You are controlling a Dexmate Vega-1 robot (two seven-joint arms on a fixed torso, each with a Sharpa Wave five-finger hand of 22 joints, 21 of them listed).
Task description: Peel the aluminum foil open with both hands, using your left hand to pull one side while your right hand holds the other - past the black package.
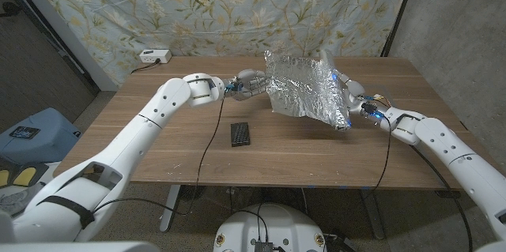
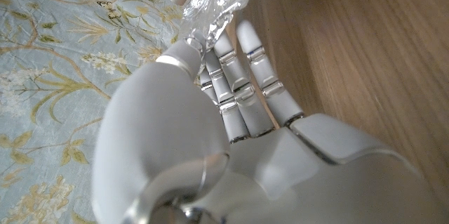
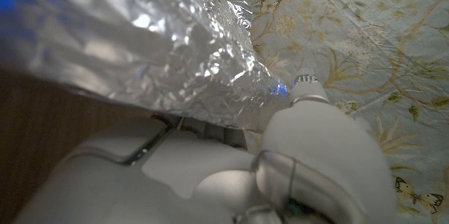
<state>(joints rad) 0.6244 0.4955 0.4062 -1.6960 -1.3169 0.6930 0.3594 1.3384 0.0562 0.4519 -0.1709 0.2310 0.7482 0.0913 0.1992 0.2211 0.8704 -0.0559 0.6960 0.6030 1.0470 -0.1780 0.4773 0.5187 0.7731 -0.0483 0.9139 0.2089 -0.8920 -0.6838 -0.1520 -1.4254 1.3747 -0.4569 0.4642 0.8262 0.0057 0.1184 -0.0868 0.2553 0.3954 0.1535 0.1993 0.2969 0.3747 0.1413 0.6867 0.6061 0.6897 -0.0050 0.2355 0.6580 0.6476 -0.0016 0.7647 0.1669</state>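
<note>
The foil is already pulled out into a wide crinkled sheet, held up off the table between the two hands, so I'd judge the peeling well under way. The left hand has the sheet's left edge: in the left wrist view its fingers lie close together and reach up to the foil's edge, where it seems to be pinched, though the exact contact is partly hidden. The right hand holds the other side, low at the sheet's right corner; in the right wrist view the foil drapes over that hand and hides its fingers, but they are only part closed, not clamped shut on the sheet.

The black package lies flat on the table, nearer the robot than the foil and a little to its left, apart from both. The left edge sits about level with the package sideways, so some pulling further to the left looks to remain.

No containers show, and the foil appears to hold nothing
</note>
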